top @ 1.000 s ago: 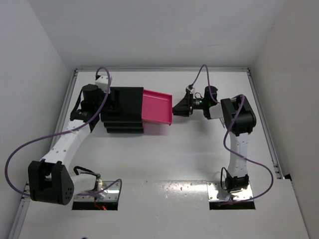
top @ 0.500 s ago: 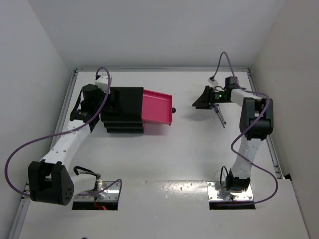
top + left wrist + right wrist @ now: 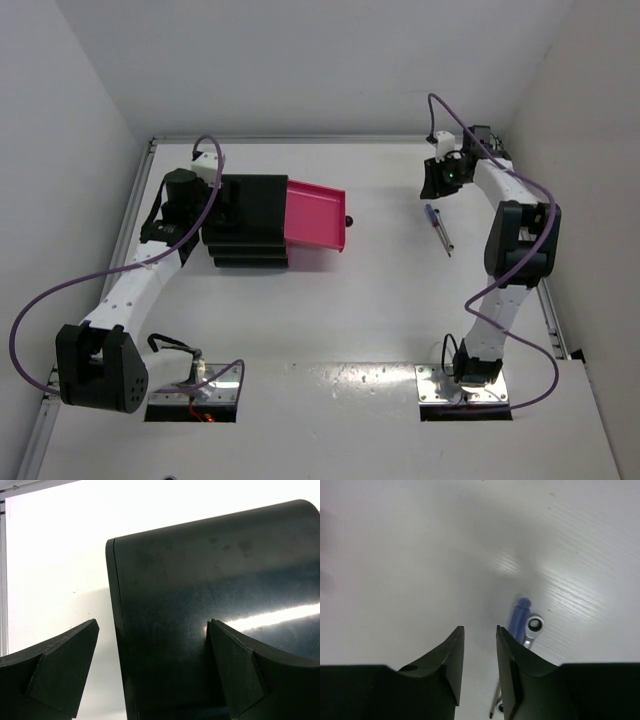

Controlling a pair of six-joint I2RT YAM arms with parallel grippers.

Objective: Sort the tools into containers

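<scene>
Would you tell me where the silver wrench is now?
Right wrist view: the silver wrench lies beside the blue-handled tool, just right of the right gripper.

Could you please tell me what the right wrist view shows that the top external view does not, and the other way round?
Only the right wrist view: the right gripper with its fingers a narrow gap apart, holding nothing. Only the top external view: the black cabinet with a pink drawer pulled out, and the left arm reaching to the cabinet's left side. Both: the silver wrench beside the blue-handled tool lying on the white table.
</scene>
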